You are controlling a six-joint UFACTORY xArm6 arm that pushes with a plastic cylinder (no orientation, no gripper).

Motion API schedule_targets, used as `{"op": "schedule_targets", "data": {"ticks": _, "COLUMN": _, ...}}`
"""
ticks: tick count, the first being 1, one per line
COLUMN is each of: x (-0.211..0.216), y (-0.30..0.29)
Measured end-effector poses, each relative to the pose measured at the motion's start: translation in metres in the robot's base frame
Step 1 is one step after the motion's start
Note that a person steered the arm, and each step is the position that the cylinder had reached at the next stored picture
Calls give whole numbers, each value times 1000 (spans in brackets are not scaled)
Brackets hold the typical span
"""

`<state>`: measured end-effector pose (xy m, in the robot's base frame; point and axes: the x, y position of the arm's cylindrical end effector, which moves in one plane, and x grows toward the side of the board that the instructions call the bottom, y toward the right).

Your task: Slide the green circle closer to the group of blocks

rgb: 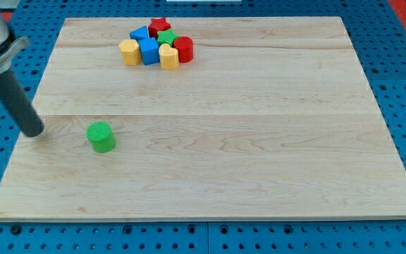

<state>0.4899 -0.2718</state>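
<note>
No readable text, labels, brands, numbers or signs anywhere in view. Table (210,176): bare wood grain, unmarked. Blocks: plain coloured faces, no print. Rod: dark, no marking legible. Blue perforated surround: holes only, no lettering.

On the board (259,141), the circle (101,137) sits alone near the view's left edge, well apart from the group (156,44) huddled at the view's top. My tip (35,132) rests just left of the circle.
</note>
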Motion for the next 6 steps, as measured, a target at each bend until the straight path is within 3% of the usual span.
{"op": "schedule_targets", "data": {"ticks": 1, "x": 27, "y": 9}}
{"op": "schedule_targets", "data": {"ticks": 2, "x": 34, "y": 60}}
{"op": "schedule_targets", "data": {"ticks": 4, "x": 27, "y": 112}}
{"op": "schedule_targets", "data": {"ticks": 6, "x": -8, "y": 114}}
